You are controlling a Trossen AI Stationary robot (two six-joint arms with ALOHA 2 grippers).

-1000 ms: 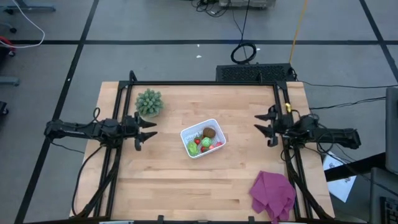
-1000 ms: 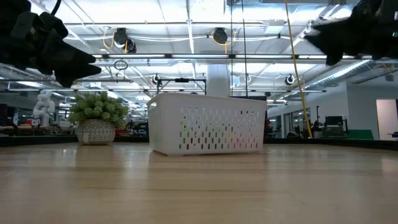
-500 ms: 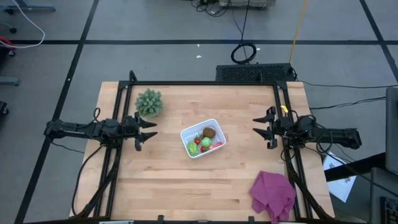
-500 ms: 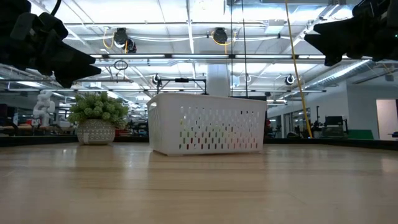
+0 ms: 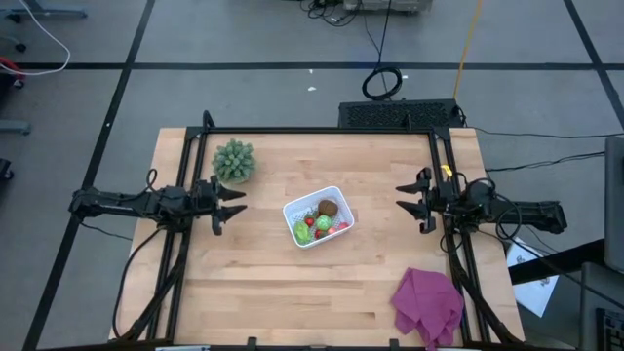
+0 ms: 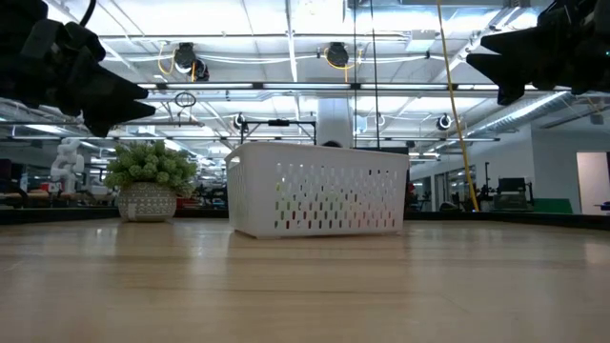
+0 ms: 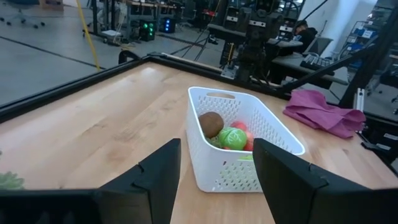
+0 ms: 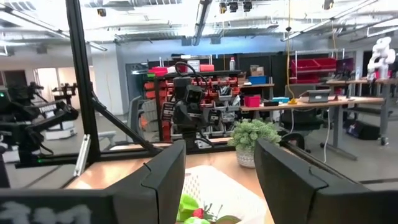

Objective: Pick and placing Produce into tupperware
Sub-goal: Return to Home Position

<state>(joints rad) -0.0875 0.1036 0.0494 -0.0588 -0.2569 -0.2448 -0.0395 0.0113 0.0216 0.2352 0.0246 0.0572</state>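
white plastic tupperware (image 5: 291,211) sits about mid-counter (image 5: 253,292). going by the high view, all the produce is inside it: the brown round piece (image 5: 329,207), a green ball (image 7: 232,138), a strawberry (image 5: 309,222) and some pink-red bits squeezed along one wall. nothing produce-like shows loose on the wood.

what's changed over the last second is small. the right end effector (image 5: 404,201) has crept a touch further in from its edge of the counter, and in the low view it's dropped from a nose-up tilt to roughly level. between half a second ago and now it barely moves, so it looks like it's settling. the left end effector (image 5: 234,203) hasn't budged at all and is parked on its own side near the potted spiky plant (image 5: 234,160). both hang up off the counter, well apart from the tupperware. their fingers are partly open with nothing between them, and each wrist view shows a clear gap.

reading that, the picking looks finished and this is just the arms going back to rest, probably nearly there. the purple cloth (image 5: 427,302) lies in a corner on the right arm's side and isn't part of the job. the only doubt would be a piece hidden somewhere, but the overhead shot doesn't show one.
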